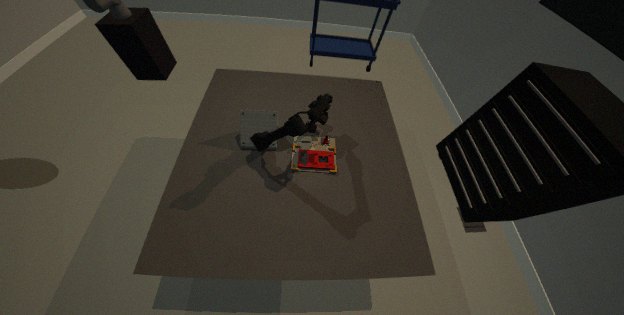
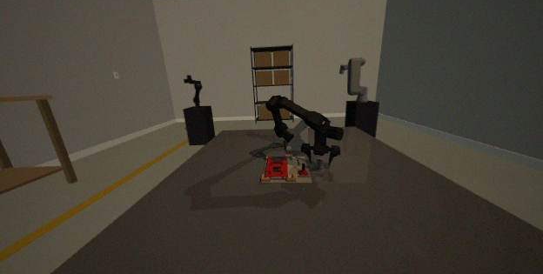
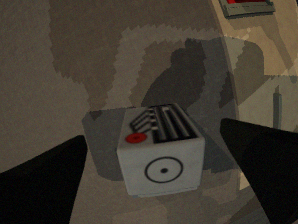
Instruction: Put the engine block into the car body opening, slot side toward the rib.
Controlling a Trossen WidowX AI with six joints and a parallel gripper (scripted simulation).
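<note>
The engine block (image 3: 161, 155) is a small grey cube with dark ribs, a red dot on top and a ring mark on its front face. It rests on the dark table beside the board. My gripper (image 3: 154, 135) (image 2: 322, 158) (image 1: 320, 112) is open. Its two black fingers straddle the block on either side without touching it. The red car body (image 1: 315, 159) (image 2: 275, 167) sits on a tan board (image 1: 314, 173) (image 2: 301, 179), left of the gripper in the exterior view. The block is too small to make out in the top and exterior views.
A small red-knobbed part (image 1: 326, 139) (image 2: 304, 171) stands on the board near the car body. The arm's grey base plate (image 1: 257, 122) is on the table. Around the table stand a blue cart (image 1: 350, 45), a black pedestal (image 1: 135, 43), a shelf rack (image 2: 271, 83) and a dark slatted rack (image 1: 530, 148).
</note>
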